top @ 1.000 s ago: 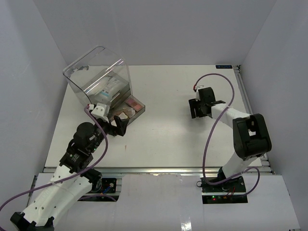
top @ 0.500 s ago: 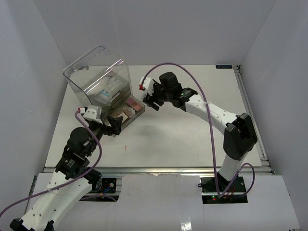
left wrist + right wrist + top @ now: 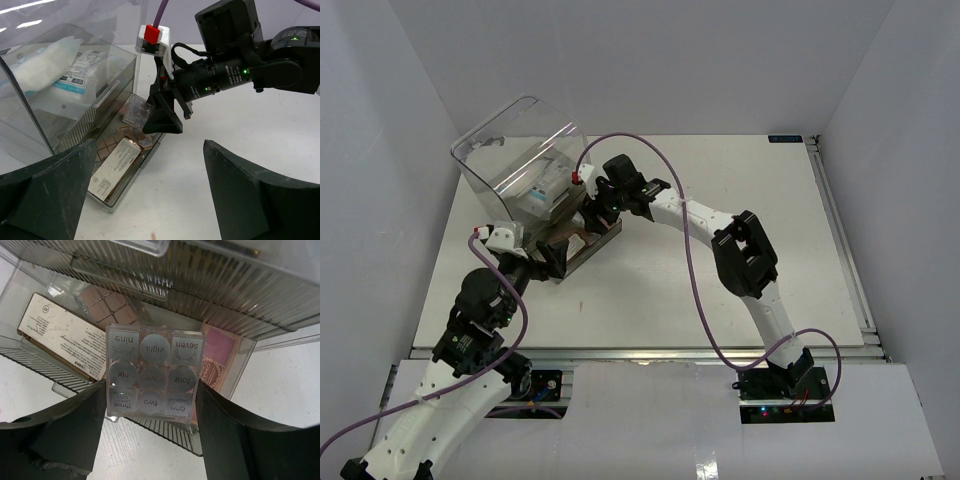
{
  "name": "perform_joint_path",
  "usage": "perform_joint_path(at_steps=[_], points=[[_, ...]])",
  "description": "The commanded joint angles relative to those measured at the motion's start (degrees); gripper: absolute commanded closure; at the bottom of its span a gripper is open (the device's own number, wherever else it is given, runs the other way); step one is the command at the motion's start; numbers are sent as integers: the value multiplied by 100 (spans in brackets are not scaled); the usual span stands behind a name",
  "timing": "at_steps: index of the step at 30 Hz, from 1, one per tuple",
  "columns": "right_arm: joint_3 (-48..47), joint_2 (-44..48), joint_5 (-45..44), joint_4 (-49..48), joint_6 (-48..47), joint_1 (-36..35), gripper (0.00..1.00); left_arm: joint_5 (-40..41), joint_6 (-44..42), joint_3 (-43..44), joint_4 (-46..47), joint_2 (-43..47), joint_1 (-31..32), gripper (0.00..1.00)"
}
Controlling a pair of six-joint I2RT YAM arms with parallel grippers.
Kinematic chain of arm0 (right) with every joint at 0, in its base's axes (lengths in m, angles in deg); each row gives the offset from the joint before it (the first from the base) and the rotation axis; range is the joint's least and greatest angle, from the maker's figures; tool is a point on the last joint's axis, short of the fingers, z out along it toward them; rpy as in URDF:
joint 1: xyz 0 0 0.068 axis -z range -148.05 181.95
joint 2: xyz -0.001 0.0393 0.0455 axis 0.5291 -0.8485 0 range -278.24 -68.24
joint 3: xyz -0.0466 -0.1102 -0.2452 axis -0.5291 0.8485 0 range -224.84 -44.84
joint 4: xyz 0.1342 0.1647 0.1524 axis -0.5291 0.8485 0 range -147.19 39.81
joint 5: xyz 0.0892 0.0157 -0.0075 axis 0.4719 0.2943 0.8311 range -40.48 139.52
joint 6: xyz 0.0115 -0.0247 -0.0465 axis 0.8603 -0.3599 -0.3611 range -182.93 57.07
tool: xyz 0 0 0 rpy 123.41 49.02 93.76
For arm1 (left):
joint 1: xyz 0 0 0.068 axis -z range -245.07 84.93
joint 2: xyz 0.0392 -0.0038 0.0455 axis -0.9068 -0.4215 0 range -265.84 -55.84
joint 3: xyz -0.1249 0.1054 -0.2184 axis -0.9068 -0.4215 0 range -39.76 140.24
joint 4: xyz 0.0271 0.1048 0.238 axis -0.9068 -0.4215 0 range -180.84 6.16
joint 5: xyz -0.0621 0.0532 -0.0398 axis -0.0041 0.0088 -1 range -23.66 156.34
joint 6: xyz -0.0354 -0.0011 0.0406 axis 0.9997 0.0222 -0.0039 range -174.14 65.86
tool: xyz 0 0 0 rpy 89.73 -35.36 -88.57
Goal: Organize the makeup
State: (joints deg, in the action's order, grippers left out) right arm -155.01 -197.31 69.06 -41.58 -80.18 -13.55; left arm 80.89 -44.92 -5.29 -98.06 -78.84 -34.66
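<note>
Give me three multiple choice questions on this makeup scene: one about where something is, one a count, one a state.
1. Where is the clear palette? A on the table; B over the open drawer; C on top of the box.
2. How many labels does it carry? A four; B six; C nine.
3. How is the left tool? A open and empty; B shut on a sachet; C shut on the drawer front.
Answers: B, since the right wrist view shows the drawer's contents beneath the palette. C, since the labels read one through nine. A, since its jaws stand wide apart with nothing between them.
</note>
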Motion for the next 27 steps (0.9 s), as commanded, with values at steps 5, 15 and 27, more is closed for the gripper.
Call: perform_joint_path(at_steps=[5,15,27], points=[[78,85,-215,-556,352,-3,53,12,-75,9,22,6,-53,2],[-23,-89,-432,-548,398,-3,10,33,-78,3,13,6,-53,2],[744,1133,-354,-160,-79,43,10,3,-78,-15,22,4,-53,2]])
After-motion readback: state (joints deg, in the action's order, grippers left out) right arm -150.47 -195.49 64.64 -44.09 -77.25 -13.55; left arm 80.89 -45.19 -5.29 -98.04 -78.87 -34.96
